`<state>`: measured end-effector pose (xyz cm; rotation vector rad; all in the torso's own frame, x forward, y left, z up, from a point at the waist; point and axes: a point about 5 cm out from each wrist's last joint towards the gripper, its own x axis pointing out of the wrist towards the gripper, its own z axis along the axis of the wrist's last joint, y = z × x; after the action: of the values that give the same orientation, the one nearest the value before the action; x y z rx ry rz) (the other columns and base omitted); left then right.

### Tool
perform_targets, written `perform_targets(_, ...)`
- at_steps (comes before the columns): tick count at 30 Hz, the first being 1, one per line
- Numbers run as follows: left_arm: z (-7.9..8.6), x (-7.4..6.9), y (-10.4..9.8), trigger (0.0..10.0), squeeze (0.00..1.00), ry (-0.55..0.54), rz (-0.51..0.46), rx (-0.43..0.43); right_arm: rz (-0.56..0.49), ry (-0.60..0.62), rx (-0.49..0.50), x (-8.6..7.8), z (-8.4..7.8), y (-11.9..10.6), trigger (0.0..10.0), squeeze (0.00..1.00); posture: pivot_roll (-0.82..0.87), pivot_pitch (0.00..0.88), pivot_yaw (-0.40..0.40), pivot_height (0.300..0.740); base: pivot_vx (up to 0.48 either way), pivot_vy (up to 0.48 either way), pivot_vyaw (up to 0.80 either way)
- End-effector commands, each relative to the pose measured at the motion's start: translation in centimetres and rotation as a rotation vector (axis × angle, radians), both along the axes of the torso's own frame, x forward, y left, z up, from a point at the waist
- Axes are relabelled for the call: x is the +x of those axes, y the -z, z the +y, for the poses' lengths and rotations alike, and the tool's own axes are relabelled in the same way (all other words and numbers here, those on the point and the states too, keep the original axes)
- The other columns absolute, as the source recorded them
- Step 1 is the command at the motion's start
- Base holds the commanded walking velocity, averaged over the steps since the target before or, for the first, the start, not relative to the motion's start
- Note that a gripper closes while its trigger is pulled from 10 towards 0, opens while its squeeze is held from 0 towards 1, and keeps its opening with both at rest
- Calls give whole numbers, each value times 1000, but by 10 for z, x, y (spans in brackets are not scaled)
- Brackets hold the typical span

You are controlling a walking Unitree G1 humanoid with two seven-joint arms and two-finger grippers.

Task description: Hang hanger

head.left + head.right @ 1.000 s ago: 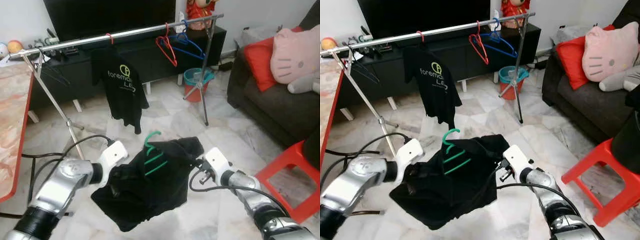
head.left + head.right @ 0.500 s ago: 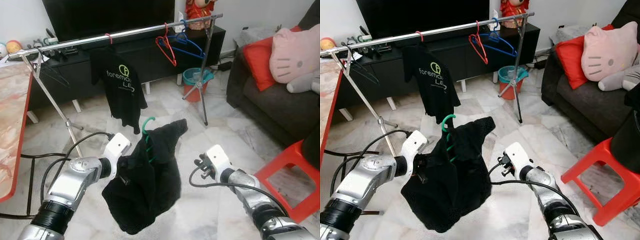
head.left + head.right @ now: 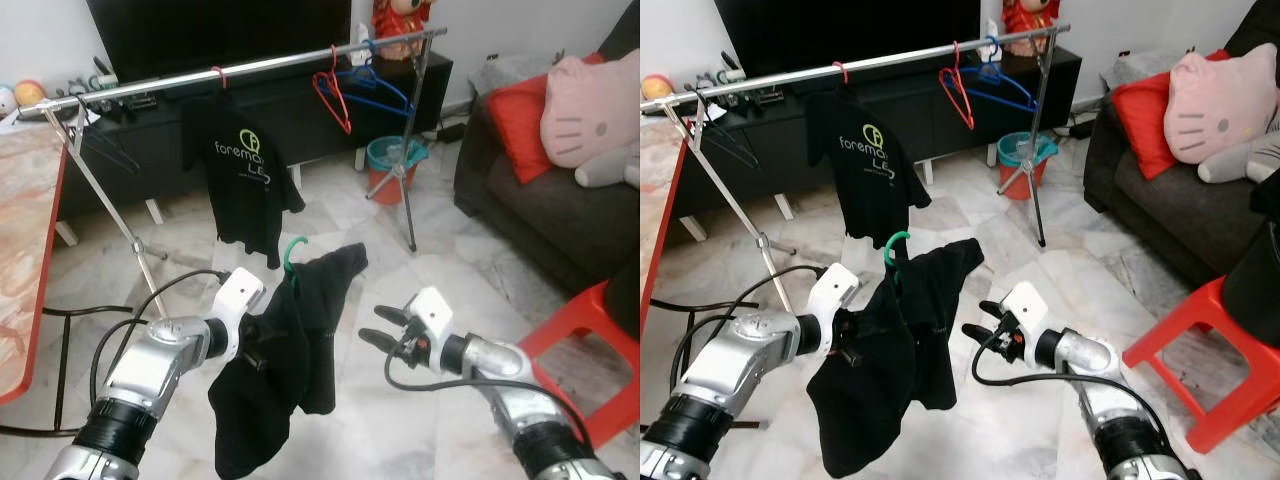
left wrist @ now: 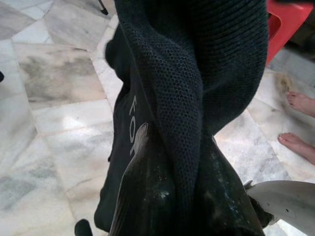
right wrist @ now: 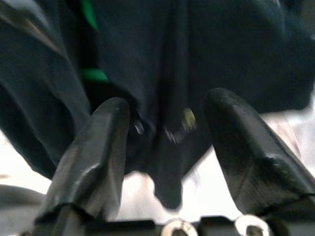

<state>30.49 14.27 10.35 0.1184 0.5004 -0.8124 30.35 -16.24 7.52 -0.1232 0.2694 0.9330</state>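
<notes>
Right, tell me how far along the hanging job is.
Done: the black shirt is threaded on the green hanger. In hand: the left gripper is shut on the shirt, holding it low before the rail, while the right gripper is open beside it. Left: hooking the hanger onto the rail.

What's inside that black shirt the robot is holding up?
A green plastic hanger: its hook pokes out above the limp black shirt, gripped by the left hand. The fabric covers the hanger's arms. The right hand is open beside it.
</notes>
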Motion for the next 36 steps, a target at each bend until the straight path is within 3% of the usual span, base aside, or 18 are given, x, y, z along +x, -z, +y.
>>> perform_targets(1, -1, 7, -13, 10000, 0, -7, -36, -8, -8, -41, 50, 0, 4, -10, 10000, 1000, 36, 0, 22, 740, 0, 0, 0)
perform_targets(3, -4, 8, -17, 10000, 0, -3, -29, -25, -13, -78, 89, 0, 8, -17, 10000, 1000, 36, 0, 22, 740, 0, 0, 0)
perform_targets(5, -11, 7, -27, 10000, 0, 26, -24, -62, -23, -125, 134, -2, 14, -27, 10000, 0, 43, 0, 20, 740, 0, 0, 0)
perform_targets(10, -22, 8, -41, 10000, 0, 39, -38, -97, -29, -133, 144, -1, 17, -32, 10000, 0, 46, 0, 20, 740, 0, 0, 0)
perform_targets(13, -38, 13, -54, 10000, 0, -1, -52, -140, -23, -167, 159, -5, 21, -34, 10000, 0, 47, 0, 21, 740, 0, 0, 0)
perform_targets(20, -38, 13, -54, 10000, 0, -1, -52, -140, -23, -167, 159, -5, 21, -34, 10000, 0, 47, 0, 21, 740, 0, 0, 0)
perform_targets(22, -64, 11, -68, 10000, 0, 36, -58, -217, -102, -39, 111, 4, 14, -38, 10000, 0, 37, 0, 27, 740, 0, 0, 0)
perform_targets(24, -74, 6, -73, 10000, 0, 61, -52, -242, -220, 191, 41, 21, 1, -46, 10000, 0, 39, 0, 26, 740, 0, 0, 0)
perform_targets(25, -73, 5, -71, 10000, 0, 59, -50, -235, -239, 241, 36, 24, -2, -47, 10000, 0, 39, 0, 25, 740, 0, 0, 0)
perform_targets(30, -73, 4, -69, 10000, 0, 42, -40, -221, -243, 331, 39, 22, -6, -42, 10000, 0, 44, 0, 22, 740, 0, 0, 0)
perform_targets(36, -69, 4, -69, 10000, 0, 23, -37, -206, -227, 304, 72, 13, 1, -34, 10000, 0, 46, 0, 20, 740, 0, 0, 0)
